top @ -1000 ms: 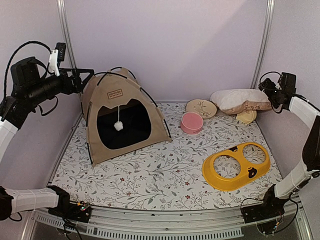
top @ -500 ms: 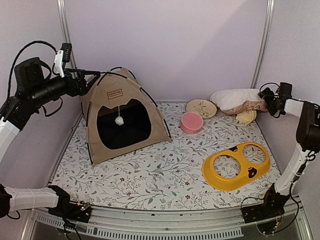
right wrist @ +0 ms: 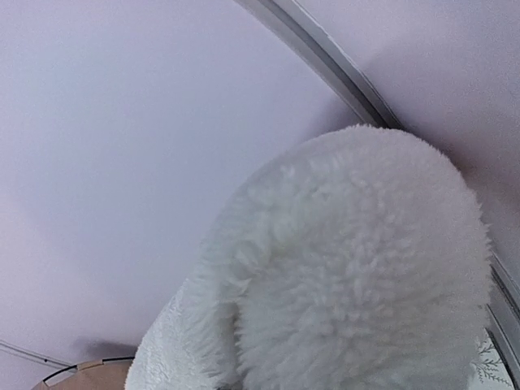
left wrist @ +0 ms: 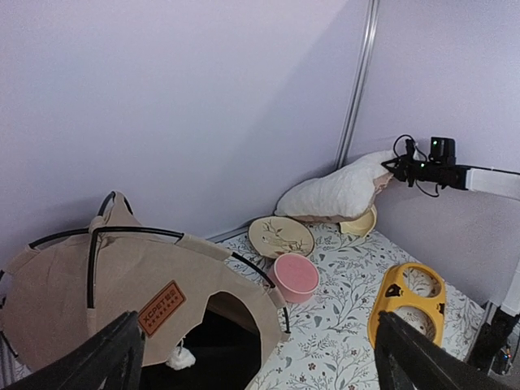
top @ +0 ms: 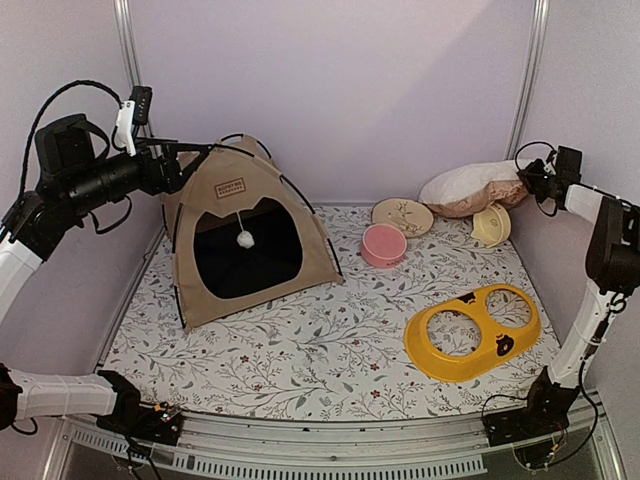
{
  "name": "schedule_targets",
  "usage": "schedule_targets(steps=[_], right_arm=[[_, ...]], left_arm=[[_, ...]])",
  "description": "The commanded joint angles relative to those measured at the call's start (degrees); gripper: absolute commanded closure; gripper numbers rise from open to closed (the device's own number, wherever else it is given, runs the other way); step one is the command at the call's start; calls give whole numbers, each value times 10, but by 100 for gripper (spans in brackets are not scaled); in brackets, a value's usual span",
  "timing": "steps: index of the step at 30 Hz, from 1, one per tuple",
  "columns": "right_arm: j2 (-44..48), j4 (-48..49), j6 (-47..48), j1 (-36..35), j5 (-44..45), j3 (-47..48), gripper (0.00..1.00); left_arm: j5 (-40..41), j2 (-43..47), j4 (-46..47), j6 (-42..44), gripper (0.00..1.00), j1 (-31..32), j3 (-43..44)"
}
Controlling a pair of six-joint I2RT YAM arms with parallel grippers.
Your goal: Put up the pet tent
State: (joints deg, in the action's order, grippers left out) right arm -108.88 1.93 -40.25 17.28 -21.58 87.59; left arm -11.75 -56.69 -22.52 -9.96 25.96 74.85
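Observation:
The pet tent stands upright at the back left of the mat, tan with black poles, a brown label and a white pom-pom in its dark doorway. My left gripper hovers open beside the tent's top left and touches nothing. In the left wrist view the tent lies below the open left gripper. At the back right my right gripper is shut on the end of the pillow, which is tipped up. The pillow's fluffy white side fills the right wrist view and hides the fingers.
A patterned plate, a pink bowl and a small yellow dish sit near the back wall. A yellow double feeder lies at the front right. Walls close in the left, back and right sides.
My right gripper has shut on the pillow's right end and lifted it, baring the small yellow dish. The left gripper has drifted slightly right, nearer the tent's top.

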Motion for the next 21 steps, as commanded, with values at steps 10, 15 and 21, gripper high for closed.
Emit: schedule_targets(steps=[10,15,21], right_arm=[[152,18,131,-116,-72,158,100],[203,-104,179,-170,-58,196,100],[323,-187,220,-211,-44,124,100]], left_arm=[[26,-11,29,-4,1,35,-9],[25,-12,46,-12,1,46,-23],[16,-31,59,-16,0,59,-25]])
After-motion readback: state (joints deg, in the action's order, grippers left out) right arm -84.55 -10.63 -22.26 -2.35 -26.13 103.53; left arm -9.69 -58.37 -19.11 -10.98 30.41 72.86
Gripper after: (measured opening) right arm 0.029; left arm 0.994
